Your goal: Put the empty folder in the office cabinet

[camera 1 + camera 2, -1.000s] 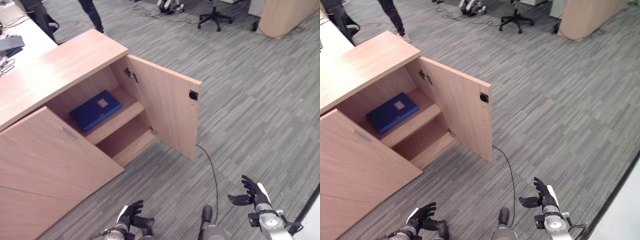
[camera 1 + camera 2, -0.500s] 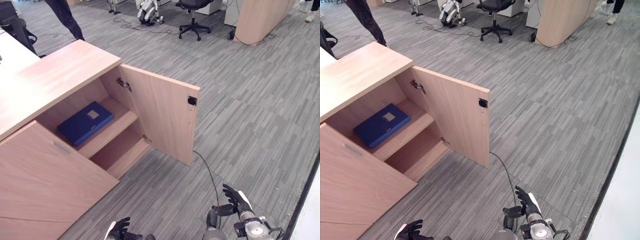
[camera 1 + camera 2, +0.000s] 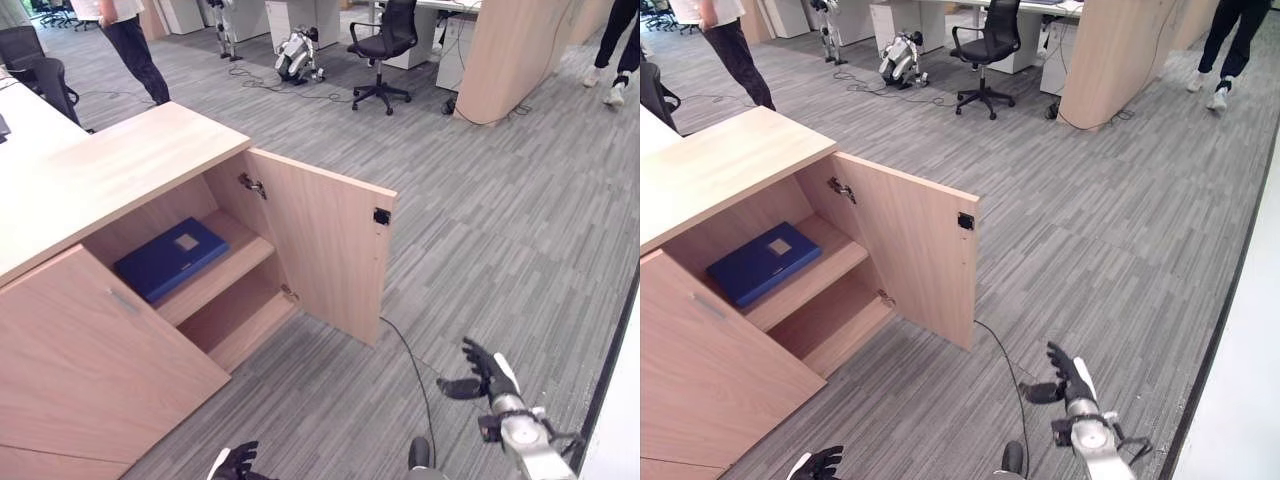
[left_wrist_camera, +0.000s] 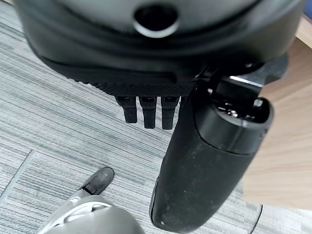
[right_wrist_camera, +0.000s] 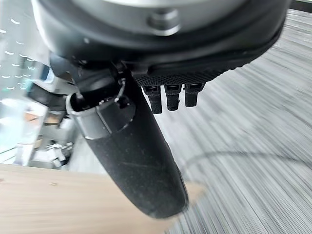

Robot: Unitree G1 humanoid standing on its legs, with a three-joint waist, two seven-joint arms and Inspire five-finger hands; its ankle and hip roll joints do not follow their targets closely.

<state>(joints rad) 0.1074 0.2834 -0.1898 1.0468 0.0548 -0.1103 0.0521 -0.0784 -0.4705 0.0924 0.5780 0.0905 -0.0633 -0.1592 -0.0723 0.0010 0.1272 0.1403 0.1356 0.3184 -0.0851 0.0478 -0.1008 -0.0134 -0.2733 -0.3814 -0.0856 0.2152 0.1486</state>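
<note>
Blue folder [image 3: 170, 259] lies mid-left on the open cabinet [image 3: 120, 165] shelf; left hand [image 3: 236, 464] and right hand [image 3: 484, 375], lower frame, both spread and empty.

We list a dark blue folder [image 3: 170, 259] with pale label, light wood-grain cabinet [image 3: 110, 170], grey striped carpet floor [image 3: 500, 230], black office chair [image 3: 382, 50], black right hand [image 3: 482, 378] with white back cover.

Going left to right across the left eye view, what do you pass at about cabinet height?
Closed cabinet door → blue folder on the upper shelf → open cabinet door → bare grey floor. Lower down, the left hand comes before the right hand.
</note>
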